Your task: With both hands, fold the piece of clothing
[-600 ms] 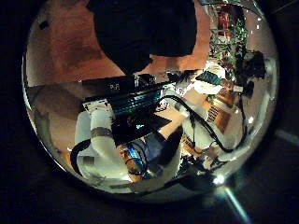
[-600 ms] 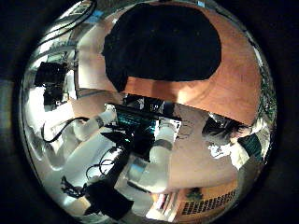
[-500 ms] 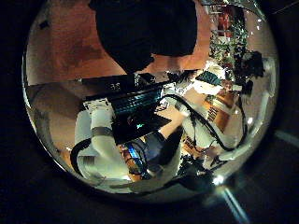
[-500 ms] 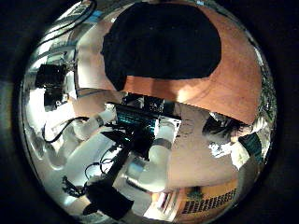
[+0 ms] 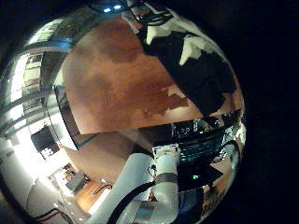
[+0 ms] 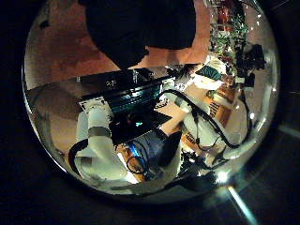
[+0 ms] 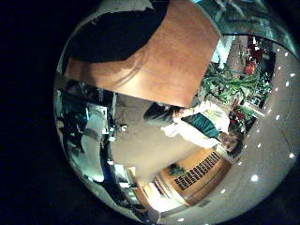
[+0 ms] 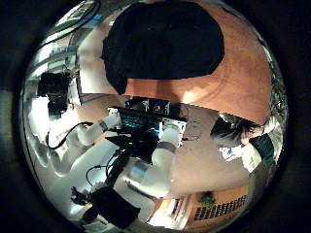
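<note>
Dark cloth garment (image 8: 163,44): soft, matt, no sheen, lying in loose rumpled folds. Same cloth (image 5: 192,58) lighter and patchy where creased. Table (image 8: 243,83): wood or wood-look top, smooth, with a mild satin gloss and faint darker blotches (image 5: 117,79). White robot arms (image 8: 155,165): smooth, hard shells, plastic or painted metal, cannot tell which, glossy with bright highlights (image 6: 94,141).

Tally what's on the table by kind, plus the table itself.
Black piece of clothing: 1
Wooden table: 1
Total: 2
White fingers of a hand show in these palm views, but they are not counted.
</note>
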You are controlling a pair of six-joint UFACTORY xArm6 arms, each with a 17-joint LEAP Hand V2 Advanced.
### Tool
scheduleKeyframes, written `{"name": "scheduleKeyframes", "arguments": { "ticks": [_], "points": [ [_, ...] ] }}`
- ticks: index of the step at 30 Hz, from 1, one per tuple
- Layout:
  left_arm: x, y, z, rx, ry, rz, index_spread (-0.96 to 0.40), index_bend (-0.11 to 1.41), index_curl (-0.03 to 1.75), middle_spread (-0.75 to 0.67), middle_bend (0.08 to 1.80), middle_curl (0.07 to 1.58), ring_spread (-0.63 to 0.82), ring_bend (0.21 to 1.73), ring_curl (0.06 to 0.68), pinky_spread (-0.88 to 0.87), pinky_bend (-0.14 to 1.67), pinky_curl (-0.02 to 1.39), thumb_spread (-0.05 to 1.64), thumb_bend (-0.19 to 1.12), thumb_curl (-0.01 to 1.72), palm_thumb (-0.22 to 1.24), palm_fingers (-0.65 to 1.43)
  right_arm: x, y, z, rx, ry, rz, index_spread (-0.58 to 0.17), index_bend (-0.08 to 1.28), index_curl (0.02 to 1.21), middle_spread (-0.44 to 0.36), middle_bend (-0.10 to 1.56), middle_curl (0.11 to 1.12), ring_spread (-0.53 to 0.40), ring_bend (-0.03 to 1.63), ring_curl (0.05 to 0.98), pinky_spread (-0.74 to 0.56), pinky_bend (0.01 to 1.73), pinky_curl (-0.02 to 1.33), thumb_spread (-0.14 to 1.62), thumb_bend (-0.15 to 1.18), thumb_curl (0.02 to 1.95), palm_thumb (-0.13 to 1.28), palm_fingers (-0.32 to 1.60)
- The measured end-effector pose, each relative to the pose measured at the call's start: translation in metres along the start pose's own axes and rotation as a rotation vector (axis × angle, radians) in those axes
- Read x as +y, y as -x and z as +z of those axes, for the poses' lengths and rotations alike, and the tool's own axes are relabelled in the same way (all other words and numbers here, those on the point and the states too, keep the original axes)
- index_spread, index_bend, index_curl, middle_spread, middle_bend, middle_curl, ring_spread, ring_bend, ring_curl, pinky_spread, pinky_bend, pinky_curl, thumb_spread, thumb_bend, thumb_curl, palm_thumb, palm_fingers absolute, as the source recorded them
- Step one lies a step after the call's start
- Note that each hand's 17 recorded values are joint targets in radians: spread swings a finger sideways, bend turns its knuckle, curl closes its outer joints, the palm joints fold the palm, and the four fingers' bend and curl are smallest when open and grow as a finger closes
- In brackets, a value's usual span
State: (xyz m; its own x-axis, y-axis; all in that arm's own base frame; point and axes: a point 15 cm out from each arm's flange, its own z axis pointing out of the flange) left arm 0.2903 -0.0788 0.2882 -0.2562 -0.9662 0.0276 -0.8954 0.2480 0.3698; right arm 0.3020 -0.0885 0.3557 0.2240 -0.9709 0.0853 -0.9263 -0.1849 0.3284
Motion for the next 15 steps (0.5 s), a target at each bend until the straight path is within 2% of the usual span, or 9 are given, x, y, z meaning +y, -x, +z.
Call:
{"name": "scheduleKeyframes", "arguments": {
  "ticks": [5, 12, 15],
  "points": [
    [-0.015, -0.042, 0.03, -0.04, -0.038, 0.113, 0.02, 0.15, 0.31, 0.34, 0.19, 0.33, 0.42, 0.72, 0.19, 0.46, 0.44, 0.33, 1.02, -0.02, 0.27, 0.05, 0.01, 0.0, 0.001, 0.001, -0.006, 0.001, 0.012, -0.359, 0.15, 0.27, 0.012, 0.24, 0.35, 0.16, 0.51, 0.225, 0.33, 0.57, 0.21, 1.15, -0.02, 0.21, 0.0, 0.11],
    [-0.035, -0.07, 0.086, -0.059, -0.104, 0.163, 0.07, 0.15, 0.29, 0.38, 0.19, 0.33, 0.46, 0.73, 0.194, 0.48, 0.46, 0.33, 0.98, -0.03, 0.28, 0.05, -0.01, 0.0, 0.003, 0.004, -0.011, 0.022, 0.039, -0.349, 0.15, 0.27, 0.012, 0.24, 0.36, 0.16, 0.5, 0.231, 0.34, 0.56, 0.22, 1.16, -0.02, 0.22, 0.01, 0.11],
    [-0.052, -0.075, 0.104, -0.069, -0.163, 0.17, 0.08, 0.14, 0.28, 0.39, 0.19, 0.32, 0.48, 0.74, 0.198, 0.49, 0.48, 0.34, 0.96, -0.03, 0.29, 0.06, -0.01, 0.0, 0.005, 0.004, -0.008, 0.026, 0.044, -0.347, 0.16, 0.27, 0.012, 0.23, 0.36, 0.16, 0.5, 0.232, 0.35, 0.55, 0.23, 1.16, -0.02, 0.22, 0.01, 0.12]
  ]
}}
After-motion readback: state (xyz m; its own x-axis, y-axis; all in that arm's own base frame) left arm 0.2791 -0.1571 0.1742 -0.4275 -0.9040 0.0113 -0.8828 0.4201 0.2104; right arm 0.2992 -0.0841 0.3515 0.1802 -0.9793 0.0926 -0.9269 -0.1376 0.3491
